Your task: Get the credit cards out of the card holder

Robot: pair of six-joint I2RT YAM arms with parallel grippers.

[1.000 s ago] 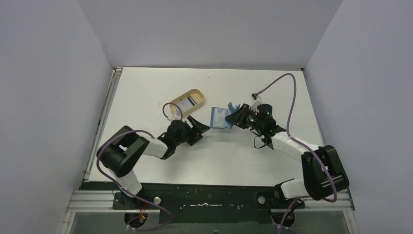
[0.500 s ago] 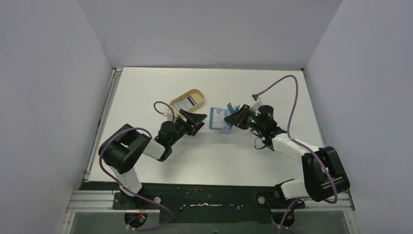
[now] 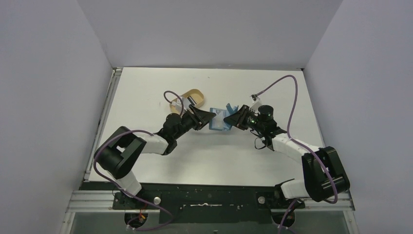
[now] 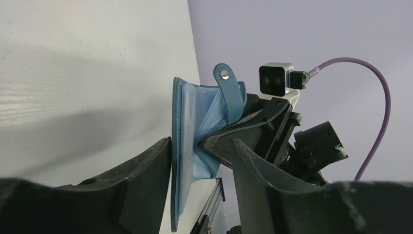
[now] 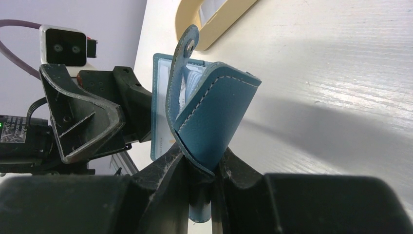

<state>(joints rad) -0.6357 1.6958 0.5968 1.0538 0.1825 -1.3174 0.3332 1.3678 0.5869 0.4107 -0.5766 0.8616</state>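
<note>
Card holder (image 3: 219,122) pinched in right gripper (image 3: 230,118); left gripper (image 3: 210,117) moved in, jaws parted astride its flap.

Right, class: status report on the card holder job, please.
Right gripper shut on card holder flap. Left gripper open, straddling the other flap. Tan tray behind, not blocking.

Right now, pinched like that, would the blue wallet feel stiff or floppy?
Probably floppy: the card holder curves over where the right gripper pinches it. Its snap tab curls sideways, suggesting soft, leather-like material. Likely light too, as that one pinch seems to hold it upright.
</note>
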